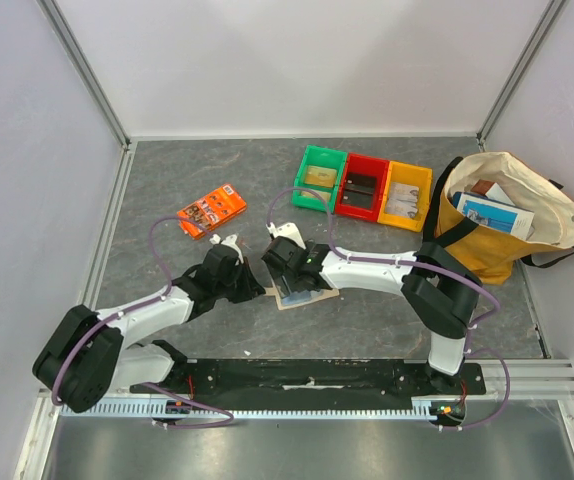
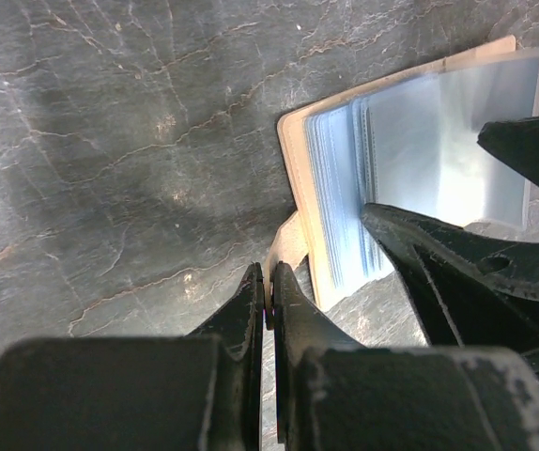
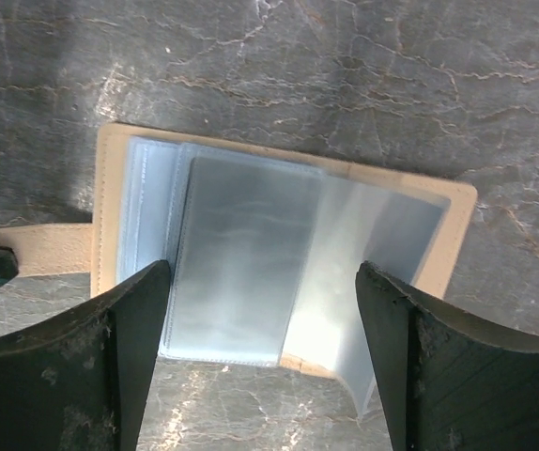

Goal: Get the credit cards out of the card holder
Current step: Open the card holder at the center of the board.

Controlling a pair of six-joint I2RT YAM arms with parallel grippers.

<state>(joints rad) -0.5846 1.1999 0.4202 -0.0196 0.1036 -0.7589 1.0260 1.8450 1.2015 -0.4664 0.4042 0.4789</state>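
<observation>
A small flat beige folding card holder is seen lying open on the grey stone-patterned table, in the middle of the near part between the two arms. Its stack of clear, pale-blue plastic sleeves is turned upward, and its little tan tab is stretched out to the side. The left gripper is closed tight, with the tab pinched between its two black fingers while the rest of the holder is left flat on the table. The right gripper is held directly above the open holder with its jaws spread wide, one finger at each side of the sleeves and nothing clamped between them. In the left wrist view one of its fingertips is found at the edge of the sleeve stack. Whether cards are inside the sleeves cannot be told. Well apart to the far left, an orange flat packet with pictures is laid on the table. Further back a green plastic bin, a red bin and a yellow bin are set side by side, touching. Beside them, at the right edge, a cream and yellow cloth tote bag is stood.
</observation>
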